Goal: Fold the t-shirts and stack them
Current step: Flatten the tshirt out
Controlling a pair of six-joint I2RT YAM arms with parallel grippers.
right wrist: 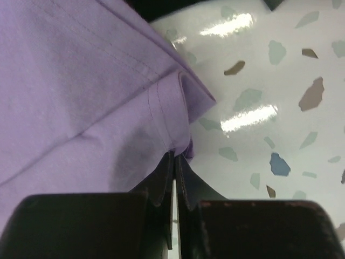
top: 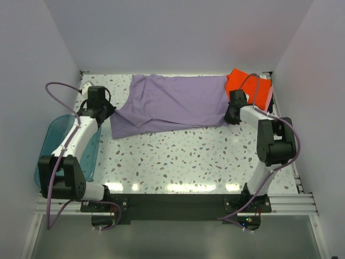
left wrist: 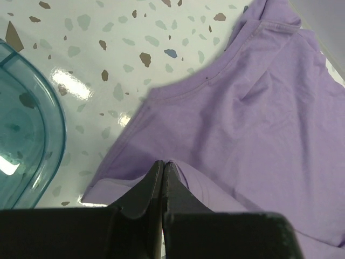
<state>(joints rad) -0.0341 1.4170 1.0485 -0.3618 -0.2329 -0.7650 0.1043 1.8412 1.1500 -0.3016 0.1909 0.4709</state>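
**Two grippers clamped on one purple t-shirt (top: 172, 105), stretched across the table**

Both pairs of fingers are pressed tight together. In the right gripper (right wrist: 175, 159) the stitched hem of the shirt is nipped at the fingertips, with the cloth bunched just above them. At the left gripper (left wrist: 163, 164) a raised fold at the shirt's edge appears to be pinched in the same way.

The shirt is spread lengthwise over the far part of the speckled table (top: 188, 156), and is probably held at opposite ends so that it can be pulled flat for a fold. An orange t-shirt (top: 253, 89) lies folded in the far right corner, touching the purple one. A teal tub (top: 54, 140) is parked at the left edge, apart from the cloth.

No brand, label or writing can be read.
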